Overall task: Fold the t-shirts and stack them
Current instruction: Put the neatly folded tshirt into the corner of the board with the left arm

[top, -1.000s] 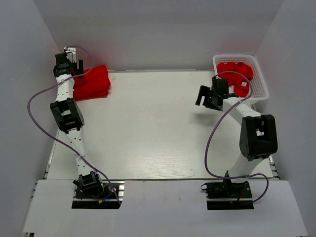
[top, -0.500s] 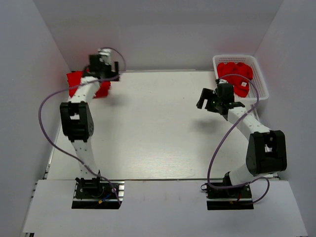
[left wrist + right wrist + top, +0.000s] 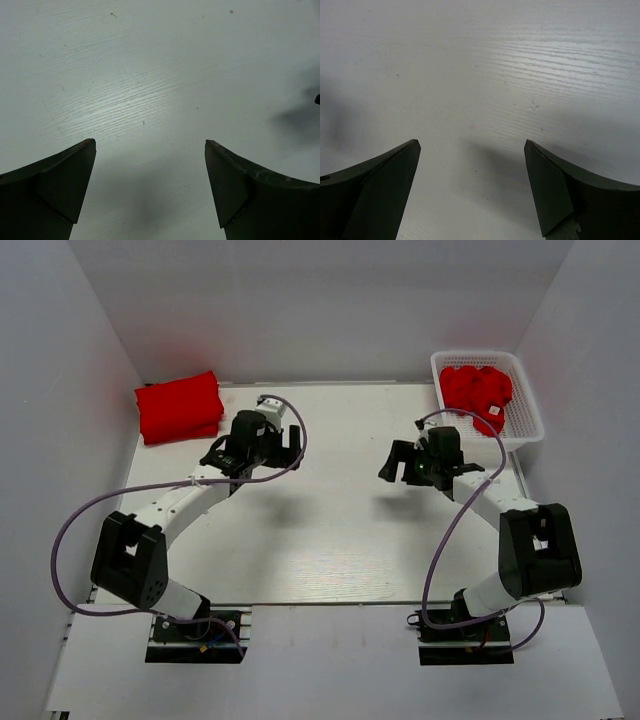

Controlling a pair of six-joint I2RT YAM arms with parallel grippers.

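Looking down from the top camera, you had both arms stretched out over the white table, and neither carried anything. Your left gripper hung above the far half of the table, left of centre, with its jaws spread wide. In the left wrist view, its two dark fingers framed nothing but bare, faintly grained tabletop, with a soft shadow off to one side. Your right gripper hung over the far half too, right of centre, and its jaws also stood wide apart. Between its fingers the right wrist camera showed only the pale table surface.

The folded t-shirts lay as a neat red pile in the far left corner of the table. They sat beyond your left gripper and to its left, well apart from it. How many made up that pile could not be told. The crumpled t-shirts sat bunched inside the white mesh basket at the far right corner, with a small white tag showing on the heap. Your right gripper was near that basket, on its near left side, and touched neither the basket nor the cloth. A purple cable looped along each arm.
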